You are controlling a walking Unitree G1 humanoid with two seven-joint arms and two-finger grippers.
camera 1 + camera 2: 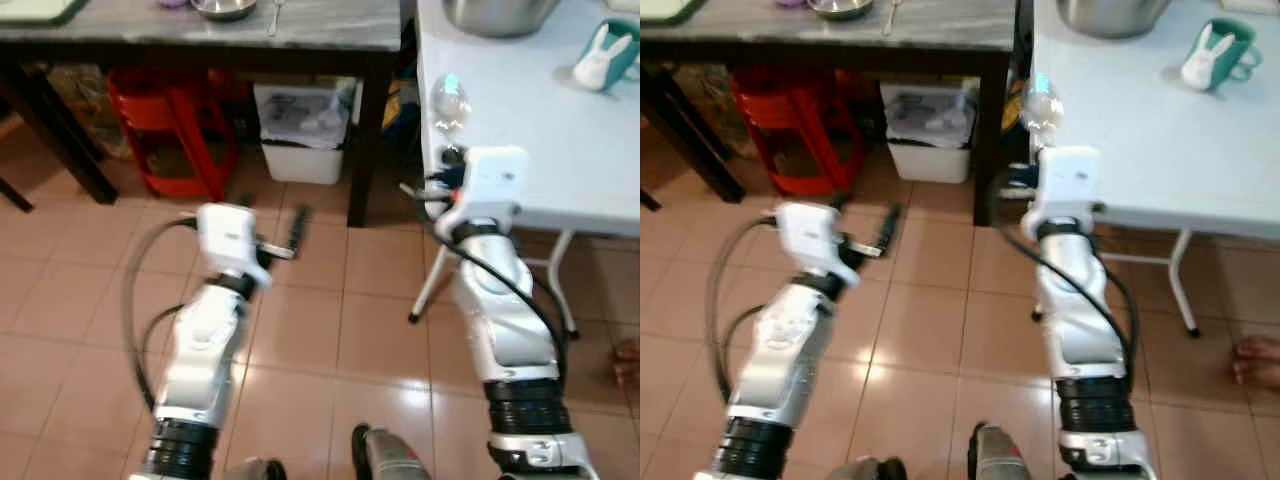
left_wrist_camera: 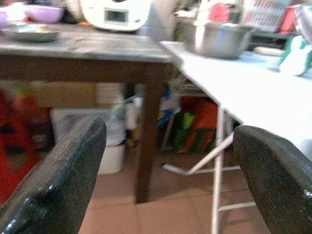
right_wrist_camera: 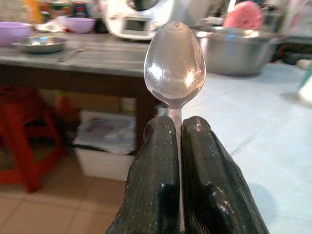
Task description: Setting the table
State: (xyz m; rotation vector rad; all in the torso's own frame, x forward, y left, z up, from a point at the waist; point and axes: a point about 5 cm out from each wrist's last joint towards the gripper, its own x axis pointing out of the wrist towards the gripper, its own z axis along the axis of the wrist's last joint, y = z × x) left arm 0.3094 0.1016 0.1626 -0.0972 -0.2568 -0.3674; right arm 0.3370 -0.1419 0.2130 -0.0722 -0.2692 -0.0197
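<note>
The right tool [image 3: 178, 146] has its two black fingers pressed together on the handle of a spoon [image 3: 174, 66], which points forward from them, about level, just at the near left edge of the white tabletop [image 1: 560, 150]. The grip takes only the thin handle, so the spoon could likely pivot or slip as the arm swings over, and the bowl might clip the tabletop edge if carried low. The spoon is polished metal, its oval bowl mirror-bright with reflections, its handle narrow. The left tool [image 2: 165, 175] hangs over the tiled floor [image 1: 300, 320] with its fingers spread wide, holding nothing. A steel bowl [image 3: 239, 51] sits at the tabletop's far edge.
</note>
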